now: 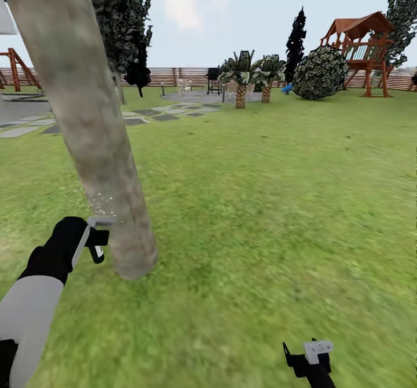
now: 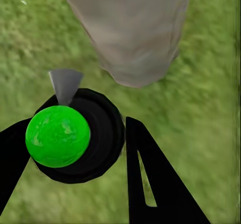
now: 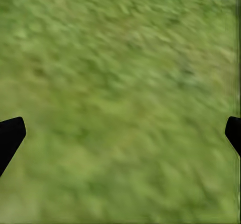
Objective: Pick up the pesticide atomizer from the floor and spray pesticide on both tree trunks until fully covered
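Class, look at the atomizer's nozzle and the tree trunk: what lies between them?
A puff of fine white spray droplets lies between the atomizer and the tree trunk, seen in the head view.

Tree trunk stands on lawn, just right of left pincer

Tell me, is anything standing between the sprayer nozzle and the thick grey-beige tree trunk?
Only a faint puff of fine white spray droplets: the grey nozzle of the green-and-black atomizer in the left gripper faces the mottled grey-beige trunk directly, over bare grass.
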You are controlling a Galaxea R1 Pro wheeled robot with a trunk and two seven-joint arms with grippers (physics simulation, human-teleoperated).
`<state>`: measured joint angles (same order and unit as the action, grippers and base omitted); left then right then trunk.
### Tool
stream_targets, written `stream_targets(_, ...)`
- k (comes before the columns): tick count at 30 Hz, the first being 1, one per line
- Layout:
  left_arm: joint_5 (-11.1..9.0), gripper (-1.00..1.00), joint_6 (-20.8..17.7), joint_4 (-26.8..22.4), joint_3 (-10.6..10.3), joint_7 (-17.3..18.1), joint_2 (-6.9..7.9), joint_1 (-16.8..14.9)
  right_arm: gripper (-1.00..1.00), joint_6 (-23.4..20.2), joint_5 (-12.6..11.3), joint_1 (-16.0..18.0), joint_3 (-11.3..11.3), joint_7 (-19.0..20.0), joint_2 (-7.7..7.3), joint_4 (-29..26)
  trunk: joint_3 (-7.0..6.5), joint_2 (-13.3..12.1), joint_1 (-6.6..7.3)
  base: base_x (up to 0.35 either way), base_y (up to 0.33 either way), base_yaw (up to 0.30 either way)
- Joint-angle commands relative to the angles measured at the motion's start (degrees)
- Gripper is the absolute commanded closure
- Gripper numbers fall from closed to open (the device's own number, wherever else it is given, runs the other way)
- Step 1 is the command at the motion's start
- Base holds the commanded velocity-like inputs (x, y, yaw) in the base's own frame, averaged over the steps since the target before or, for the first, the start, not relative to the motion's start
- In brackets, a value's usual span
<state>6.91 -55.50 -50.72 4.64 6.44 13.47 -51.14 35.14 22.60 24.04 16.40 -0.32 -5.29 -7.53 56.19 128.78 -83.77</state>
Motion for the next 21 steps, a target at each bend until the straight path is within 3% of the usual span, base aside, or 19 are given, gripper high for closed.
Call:
stream_targets(1,0.64,1.00,-0.26,-0.07,0.11,0.59,-0.02,-0.11,-1.00,0.19,0.60,0.04,0.47,-0.03,0.01,0.06,0.05,0.02,0.01,-0.003,-0.273,0.000)
stream_targets(12,0.73,1.00,-0.31,-0.08,0.11,0.59,-0.02,-0.36,-1.00,0.19,0.61,0.04,0.47,-0.03,0.01,0.06,0.05,0.02,0.01,-0.058,-0.275,0.000)
stream_targets(21,0.73,1.00,-0.31,-0.08,0.11,0.59,0.06,-0.28,-1.00,0.19,0.60,0.04,0.46,-0.03,0.01,0.06,0.05,0.02,0.01,0.059,-0.275,0.004)
